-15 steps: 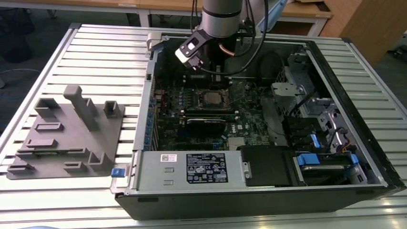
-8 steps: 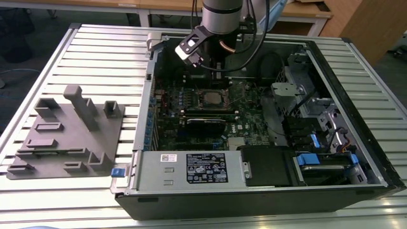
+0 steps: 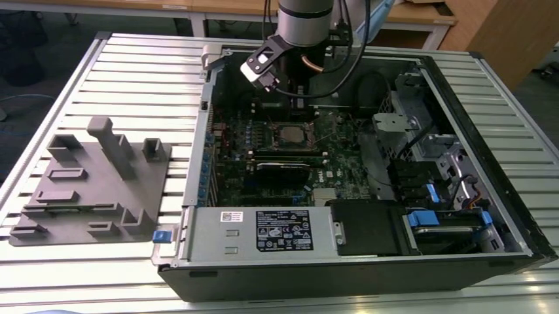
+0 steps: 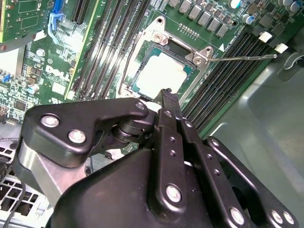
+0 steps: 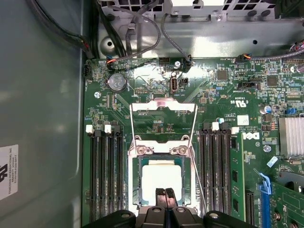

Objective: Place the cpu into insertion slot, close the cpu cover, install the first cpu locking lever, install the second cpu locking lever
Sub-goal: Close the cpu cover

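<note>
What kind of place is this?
Probably a robotics lab or workshop: a robot arm hangs over an opened computer on a ribbed metal table, with wooden desks behind.

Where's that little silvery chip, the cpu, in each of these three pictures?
Exterior view: the cpu sits in the middle of the motherboard, below the arm.
Second wrist view: pale square just past the fingers.
First wrist view: pale square between the two banks of long black slots.
Shared landmark: the insertion slot, its silvery border framing the chip.
</note>
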Tool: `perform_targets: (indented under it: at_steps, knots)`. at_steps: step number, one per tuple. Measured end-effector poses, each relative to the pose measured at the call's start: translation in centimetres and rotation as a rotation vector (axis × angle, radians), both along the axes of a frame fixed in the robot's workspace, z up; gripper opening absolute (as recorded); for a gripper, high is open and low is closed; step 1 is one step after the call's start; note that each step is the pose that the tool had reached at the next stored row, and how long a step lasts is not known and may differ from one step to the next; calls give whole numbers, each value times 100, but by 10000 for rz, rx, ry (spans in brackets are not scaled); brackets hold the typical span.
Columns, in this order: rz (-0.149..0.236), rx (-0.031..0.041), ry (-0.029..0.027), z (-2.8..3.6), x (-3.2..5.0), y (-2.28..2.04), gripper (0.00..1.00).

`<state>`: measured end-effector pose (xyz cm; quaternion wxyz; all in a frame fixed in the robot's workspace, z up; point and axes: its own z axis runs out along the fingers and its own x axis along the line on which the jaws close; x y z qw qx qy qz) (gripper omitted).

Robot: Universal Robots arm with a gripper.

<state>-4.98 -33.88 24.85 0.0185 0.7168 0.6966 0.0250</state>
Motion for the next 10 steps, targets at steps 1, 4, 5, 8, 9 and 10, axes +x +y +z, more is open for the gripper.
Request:
perform_targets:
  at_steps: [1, 4, 5, 8, 9, 10]
  knots:
    - [0, 4, 0, 11, 0, 0, 11]
    - [-1, 14, -3, 47, 0, 0, 11]
    - [0, 15, -3, 49, 0, 1, 11]
    - [0, 16, -4, 48, 0, 1, 11]
    - [0, 15, -4, 49, 0, 1, 11]
    - [0, 14, -3, 49, 0, 1, 11]
